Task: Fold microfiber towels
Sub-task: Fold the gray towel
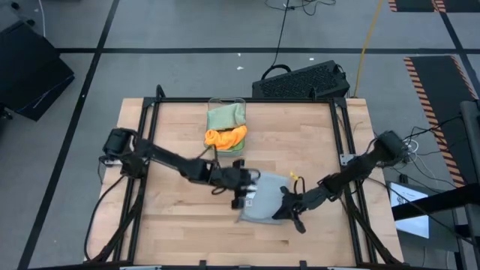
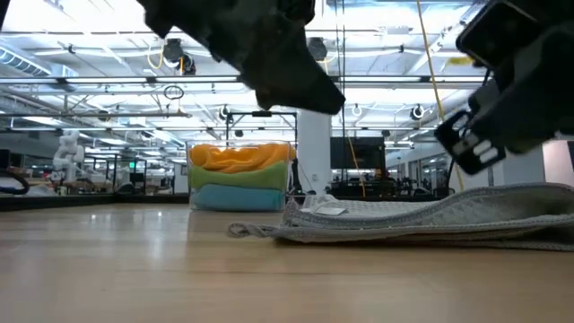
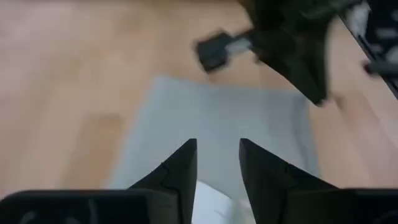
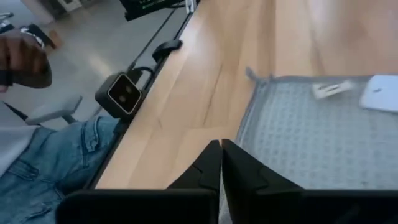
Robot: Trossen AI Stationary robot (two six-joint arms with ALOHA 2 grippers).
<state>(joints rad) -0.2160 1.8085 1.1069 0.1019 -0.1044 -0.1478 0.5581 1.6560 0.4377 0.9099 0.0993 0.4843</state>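
A light grey microfiber towel [image 1: 262, 204] lies spread on the wooden table, with a white label [image 4: 380, 93] on top. My left gripper [image 3: 217, 148] hovers open over the towel's far left part, its fingers pointing toward the right arm. My right gripper [image 4: 221, 148] is shut over the towel's near right edge and points mainly left across the table. An orange towel [image 1: 226, 137] lies on top inside a clear bin [image 1: 226, 105]. A sage green towel [image 1: 225, 117] lies inside it. My right gripper has its shut fingertips above the towel's edge [image 4: 239, 138], coming in slanting low from the table's right. The fingers hold no layer of the towel. The towel lies on the table; its right part [image 2: 529, 199] stands higher than its left.
The bin [image 2: 240, 175] stands at the table's far middle, behind the grey towel. A black case with a handle lies beyond the far edge. A person in jeans [image 4: 43, 168] sits at the near edge, by a small camera [image 4: 124, 93]. Bare wood stretches to the left and near side.
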